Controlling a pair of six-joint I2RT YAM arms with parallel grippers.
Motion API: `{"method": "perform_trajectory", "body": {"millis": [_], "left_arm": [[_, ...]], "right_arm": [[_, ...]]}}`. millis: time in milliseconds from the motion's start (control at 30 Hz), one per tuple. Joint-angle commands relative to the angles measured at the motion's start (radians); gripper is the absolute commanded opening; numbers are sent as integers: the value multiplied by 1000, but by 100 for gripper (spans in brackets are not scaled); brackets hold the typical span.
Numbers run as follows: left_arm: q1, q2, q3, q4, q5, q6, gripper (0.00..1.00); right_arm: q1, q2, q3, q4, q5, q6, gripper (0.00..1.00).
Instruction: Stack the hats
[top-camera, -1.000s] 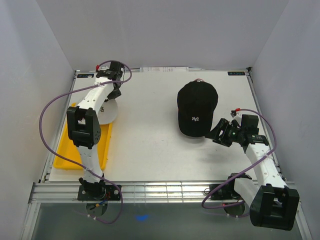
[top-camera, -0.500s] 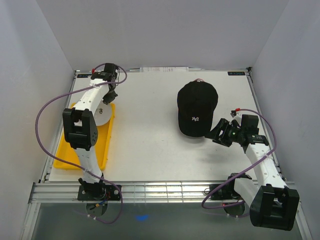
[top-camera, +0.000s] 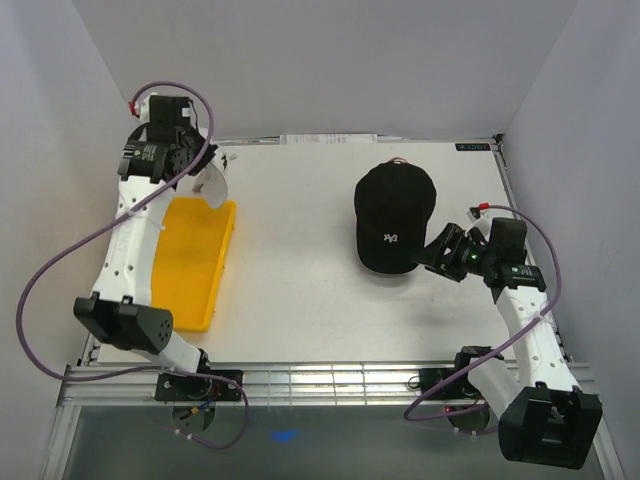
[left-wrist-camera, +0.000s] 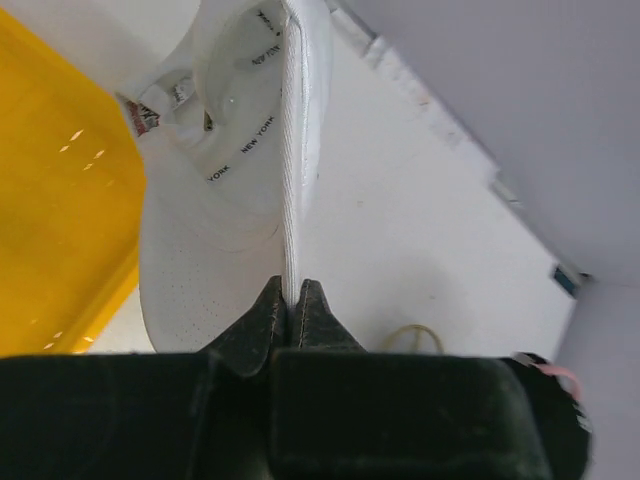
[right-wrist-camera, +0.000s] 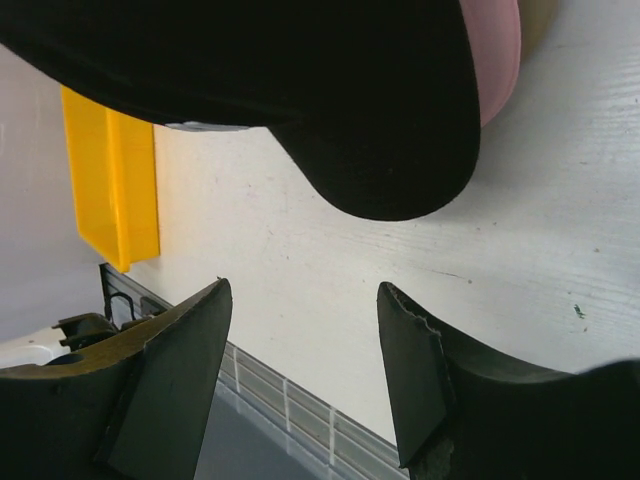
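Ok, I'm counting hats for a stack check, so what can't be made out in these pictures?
1. Hats under the black hat: in the top view it covers all but a sliver of pink hat; the right wrist view cuts the pile off at its top edge.
2. Logo on the white hat: the left wrist view shows only its inside; too small in the top view.
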Motion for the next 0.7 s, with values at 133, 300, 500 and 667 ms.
{"method": "perform_trajectory", "body": {"millis": [133,300,500,667], "left_arm": [[-1,-276,-16,174,178,-265,0],[-3,-425,-252,445,333,-448,0],[-7,-649,-861,1116,511,-866,0],[-63,-675,-967,1306,489,-930,0]], "right_arm": [[16,-29,139,-5,-53,82,66],[29,-32,188,43,-87,163,66],[139,5,294,141,-111,333,66],[268,54,371,235,-62,451,66]]}}
